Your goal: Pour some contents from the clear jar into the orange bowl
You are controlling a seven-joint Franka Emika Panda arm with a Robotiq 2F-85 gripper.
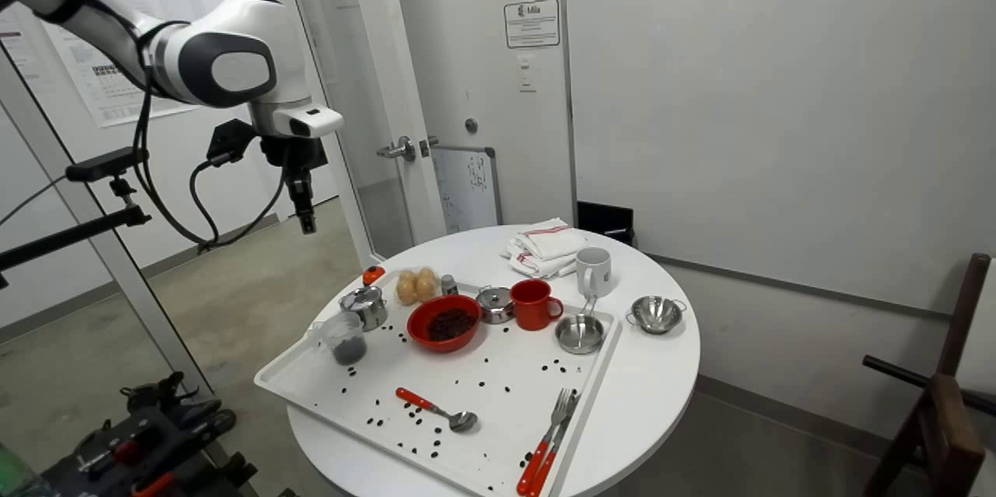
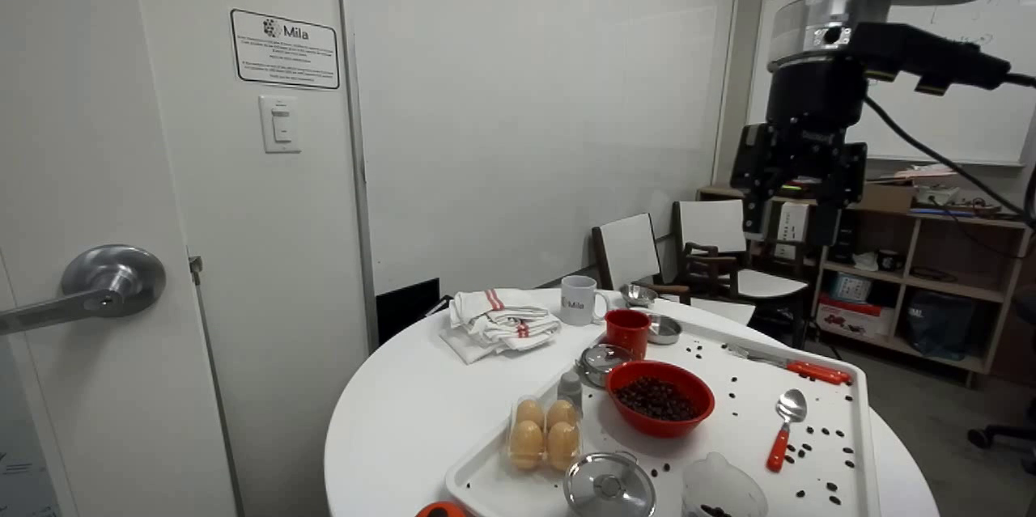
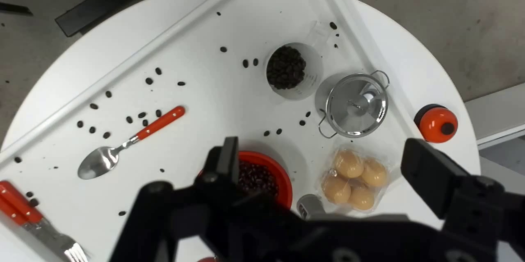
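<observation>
Black gripper (image 2: 789,230): I see it hanging tip-down, higher than the round white surface (image 1: 646,419); its jaws stand well apart.
Clear see-through plastic jar (image 3: 312,75): upright on the large white rectangular tray (image 3: 221,98), near a rim, with dark beans (image 3: 286,68) inside; in an exterior view the frame's lower edge crops the jar (image 2: 720,480).
Wide red-orange bowl (image 1: 436,344): on the tray too, apart from the jar, carrying a dark heap of beans; in my wrist view the gripper hides part of it.
Shiny metal lidded pot (image 3: 357,108): just beside the jar, two loop handles sticking out.
Clear pack of four brown eggs (image 3: 349,164): near that pot, with a small grey cylinder (image 2: 570,389) just beside it.
Red-handled metal spoon (image 3: 149,130): lies flat on the tray, loose beans (image 3: 94,106) scattered near it.
Red-handled metal fork (image 1: 560,407): lies alongside a second red-handled piece, which I cannot make out well.
Plain red mug (image 1: 532,306): next to another lidded metal pot (image 1: 496,305).
Pale printed mug (image 2: 577,305): on the surface outside the tray, just beside folded white cloths with red stripes (image 2: 502,319).
</observation>
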